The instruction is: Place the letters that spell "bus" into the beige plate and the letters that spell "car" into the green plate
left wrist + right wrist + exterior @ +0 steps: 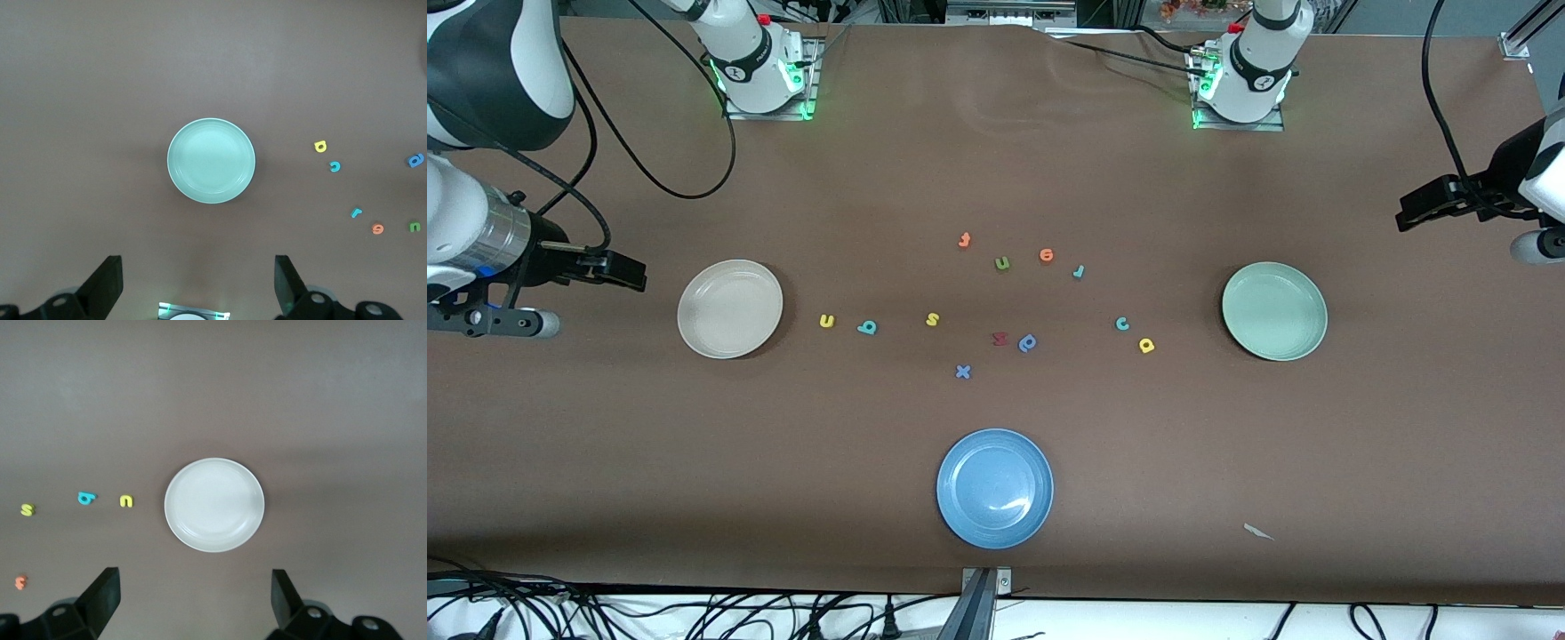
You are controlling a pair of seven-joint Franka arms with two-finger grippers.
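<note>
The beige plate (729,308) (214,505) lies toward the right arm's end, with nothing in it. Beside it run a yellow "u" (827,321) (126,501), a teal "b" (867,328) and a yellow "s" (932,319). The green plate (1274,310) (211,160) lies toward the left arm's end, also bare. Near it are a teal "c" (1122,324) (335,167), a yellow "a" (1146,345) and a thin teal-blue "r" (1079,271). My right gripper (636,276) (193,600) hangs open high beside the beige plate. My left gripper (1405,218) (198,283) hangs open high beside the green plate.
A blue plate (994,487) sits nearest the front camera at mid-table. Other letters lie in the middle: two orange ones (964,239), an olive "u" (1002,262), a red one (1000,338), a blue "p" (1028,342) and a blue "x" (962,372). A paper scrap (1258,532) lies near the front edge.
</note>
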